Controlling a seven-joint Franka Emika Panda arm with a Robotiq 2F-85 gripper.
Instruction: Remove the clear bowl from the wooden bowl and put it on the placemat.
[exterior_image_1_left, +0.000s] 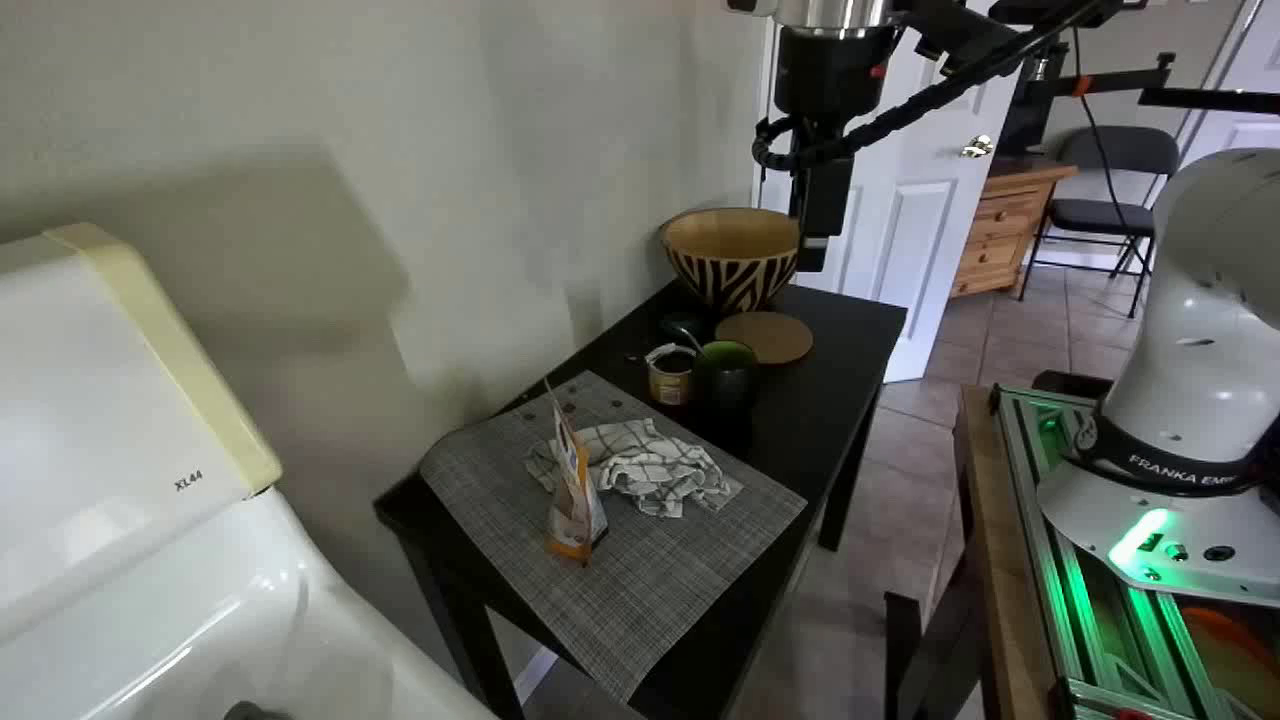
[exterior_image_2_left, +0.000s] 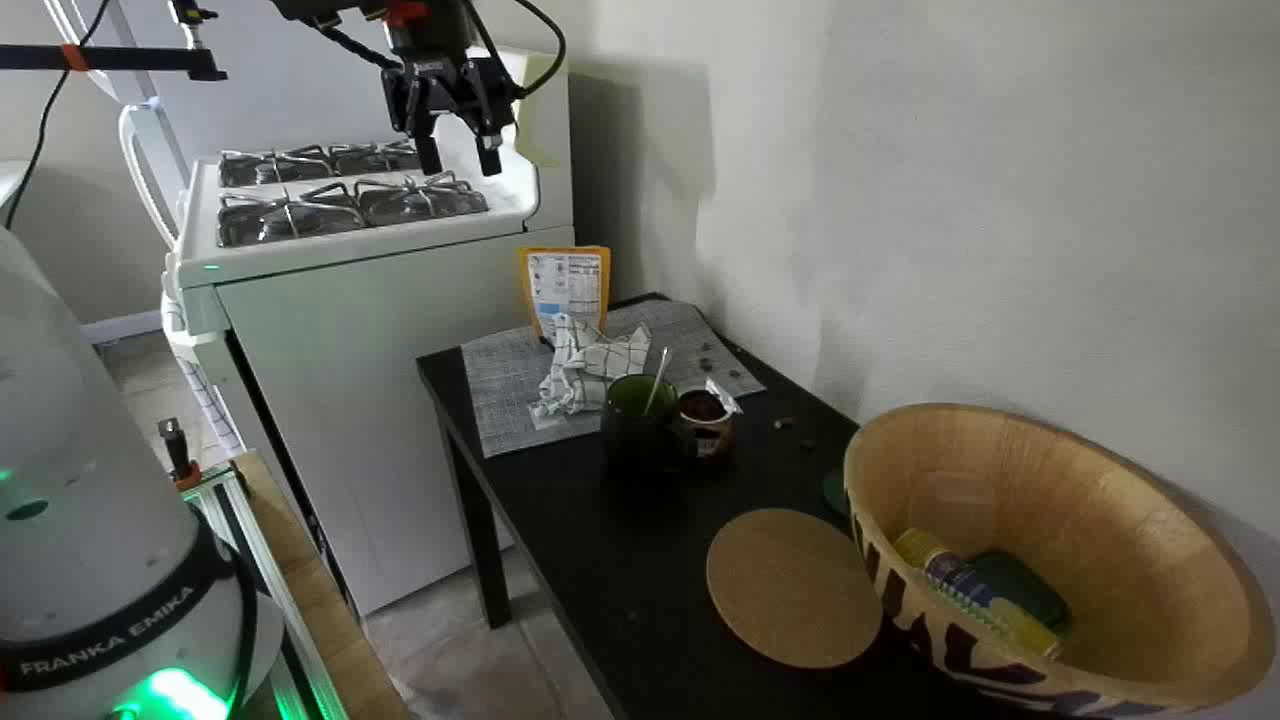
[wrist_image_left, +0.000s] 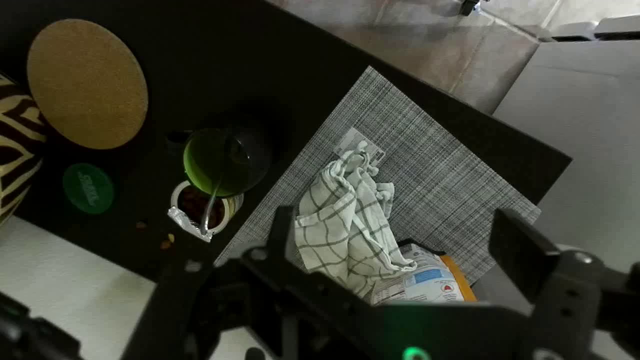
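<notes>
The wooden bowl (exterior_image_1_left: 738, 278) with zigzag-striped sides stands at one end of the black table. In an exterior view its inside (exterior_image_2_left: 1120, 530) shows a yellow and blue packet (exterior_image_2_left: 975, 595) and a dark green item (exterior_image_2_left: 1020, 590). I cannot make out a clear bowl in any view. The grey placemat (exterior_image_1_left: 650, 600) lies at the table's other end and shows in the wrist view (wrist_image_left: 430, 165). My gripper (exterior_image_2_left: 460, 162) is open and empty, high above the table. In the wrist view its spread fingers (wrist_image_left: 392, 225) frame the cloth and pouch on the placemat.
A checked cloth (exterior_image_1_left: 650, 470) and an upright orange-edged pouch (exterior_image_2_left: 566, 285) are on the placemat. A dark cup with a green inside (exterior_image_2_left: 640, 425), an opened can (exterior_image_1_left: 670, 378) and a flat tan disc (exterior_image_1_left: 765, 337) stand between mat and bowl. A wall and stove (exterior_image_2_left: 400, 300) adjoin.
</notes>
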